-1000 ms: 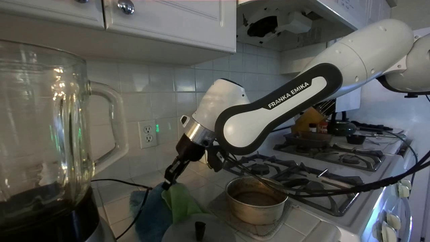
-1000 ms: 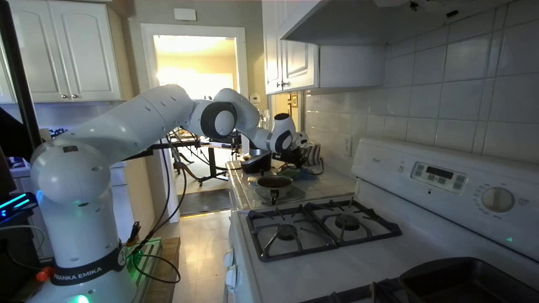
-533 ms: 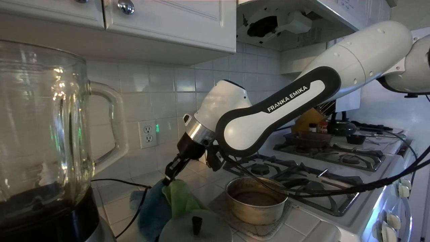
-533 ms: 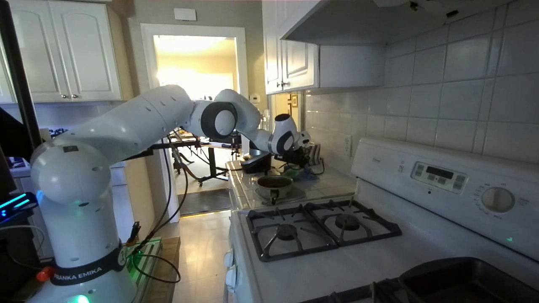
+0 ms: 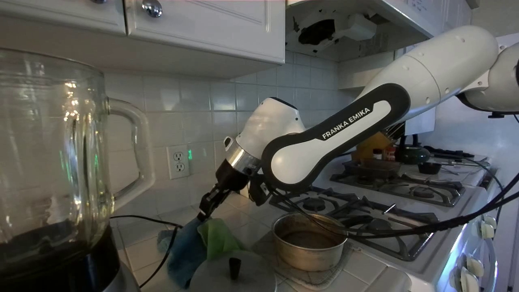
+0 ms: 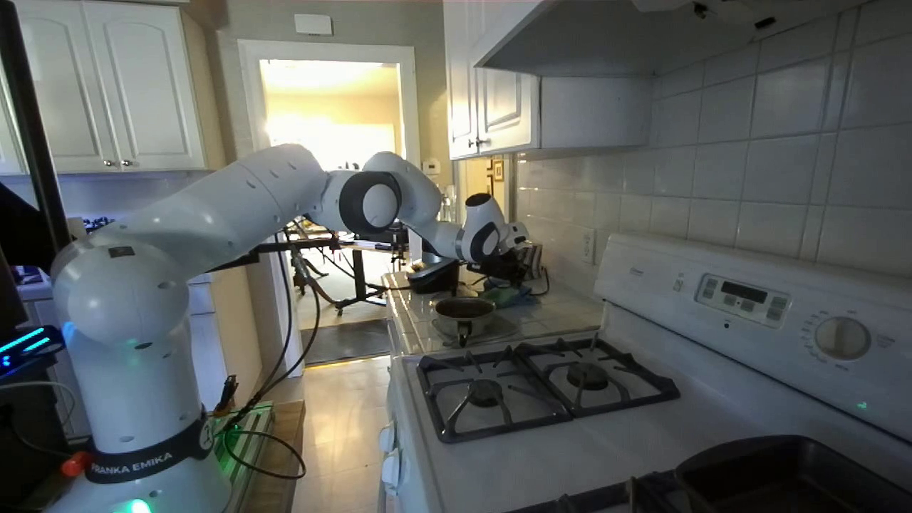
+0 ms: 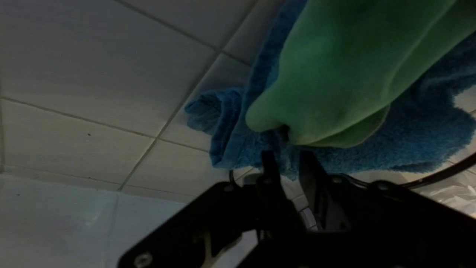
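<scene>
Pincer [image 7: 287, 154] narrowly parted; blue towel [image 7: 412, 134] let go at its tips.

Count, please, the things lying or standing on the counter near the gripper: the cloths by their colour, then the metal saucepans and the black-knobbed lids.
Blue terry towel: 1
Green cloth: 1
Metal saucepan: 1
Black-knobbed lid: 1
Total: 4
</scene>
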Tool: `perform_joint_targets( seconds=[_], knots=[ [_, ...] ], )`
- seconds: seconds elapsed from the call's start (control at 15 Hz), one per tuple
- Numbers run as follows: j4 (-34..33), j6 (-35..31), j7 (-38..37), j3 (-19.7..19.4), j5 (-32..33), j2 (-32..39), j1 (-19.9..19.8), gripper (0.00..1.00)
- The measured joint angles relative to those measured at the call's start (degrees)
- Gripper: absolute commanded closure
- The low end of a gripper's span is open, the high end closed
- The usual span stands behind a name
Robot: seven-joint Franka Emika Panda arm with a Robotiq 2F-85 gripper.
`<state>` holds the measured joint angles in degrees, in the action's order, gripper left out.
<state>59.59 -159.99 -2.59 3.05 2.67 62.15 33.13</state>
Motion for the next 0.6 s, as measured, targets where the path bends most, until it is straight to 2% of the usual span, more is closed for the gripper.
perform_joint_targets(
  seconds=[0.4,0.47,0.6],
  knots=[
    [2.34,1.99,0.31,1.67,0.0,-3.3,0.87,0.04],
    [3.73,2.61,0.27,1.67,0.0,-4.67,1.0,0.0],
    [7.09,4.16,0.03,1.13,0.0,-7.81,1.13,0.0]
  ],
)
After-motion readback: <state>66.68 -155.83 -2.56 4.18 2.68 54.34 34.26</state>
